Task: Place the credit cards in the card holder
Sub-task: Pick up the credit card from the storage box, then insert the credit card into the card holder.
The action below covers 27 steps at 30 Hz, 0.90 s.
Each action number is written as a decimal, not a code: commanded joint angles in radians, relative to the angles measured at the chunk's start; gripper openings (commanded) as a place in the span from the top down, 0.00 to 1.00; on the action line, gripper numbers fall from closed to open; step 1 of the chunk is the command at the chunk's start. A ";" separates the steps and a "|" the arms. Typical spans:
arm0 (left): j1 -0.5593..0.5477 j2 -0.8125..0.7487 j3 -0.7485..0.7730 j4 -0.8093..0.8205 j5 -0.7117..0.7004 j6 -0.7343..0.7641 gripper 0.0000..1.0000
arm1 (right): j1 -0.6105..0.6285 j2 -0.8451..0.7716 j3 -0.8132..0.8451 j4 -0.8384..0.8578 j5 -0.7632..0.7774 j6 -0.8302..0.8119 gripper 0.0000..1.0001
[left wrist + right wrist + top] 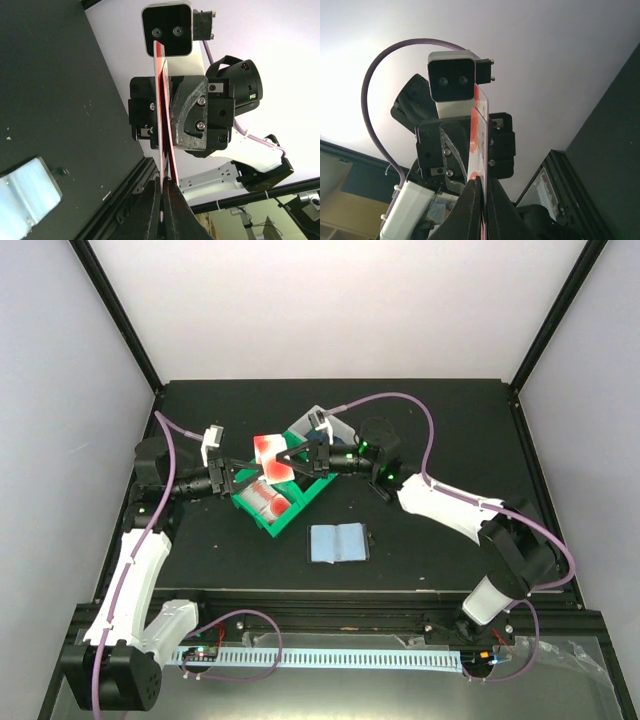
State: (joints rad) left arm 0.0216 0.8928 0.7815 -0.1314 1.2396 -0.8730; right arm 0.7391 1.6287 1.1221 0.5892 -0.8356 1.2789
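Note:
Two red-and-white credit cards are held in the air above the green bin (292,512), pinched from both sides. My left gripper (258,470) is shut on their left edge and my right gripper (293,453) is shut on their right edge. The cards show edge-on in the left wrist view (161,100), where two thin edges seem to part above the fingertips (150,200). They also show edge-on in the right wrist view (479,135). The card holder (338,542) lies open on the table, pale blue inside up, and shows in the left wrist view (25,189).
More red-and-white cards (265,502) lie in the green bin. A joined white bin (328,426) sits behind the grippers. The black table (430,440) ends at a metal rail (330,592) at the front. Grey walls close in the left and right sides.

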 commanded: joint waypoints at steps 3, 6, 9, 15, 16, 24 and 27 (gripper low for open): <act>0.051 -0.018 0.051 -0.051 -0.040 0.055 0.98 | -0.111 -0.081 -0.143 0.062 0.031 -0.002 0.99; 0.063 -0.024 0.053 -0.059 -0.038 0.054 0.98 | -0.130 -0.101 -0.172 0.083 0.025 0.002 0.99; 0.069 -0.025 0.051 -0.069 -0.042 0.064 0.98 | -0.140 -0.116 -0.180 0.068 0.023 -0.011 0.99; 0.079 -0.030 0.046 -0.099 -0.044 0.106 0.99 | -0.197 -0.154 -0.256 0.088 0.001 -0.013 0.99; 0.081 -0.029 0.047 -0.101 -0.041 0.111 0.98 | -0.206 -0.162 -0.269 0.092 -0.012 -0.018 0.99; 0.088 -0.028 0.050 -0.112 -0.042 0.138 0.98 | -0.245 -0.262 -0.316 -0.113 -0.083 -0.206 0.99; 0.055 -0.055 0.015 -0.118 -0.084 0.165 0.98 | -0.245 -0.326 -0.294 -0.358 0.035 -0.357 0.99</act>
State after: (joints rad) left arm 0.1024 0.8753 0.7906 -0.2398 1.1992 -0.7609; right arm 0.5011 1.3872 0.7986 0.5106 -0.8944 1.1362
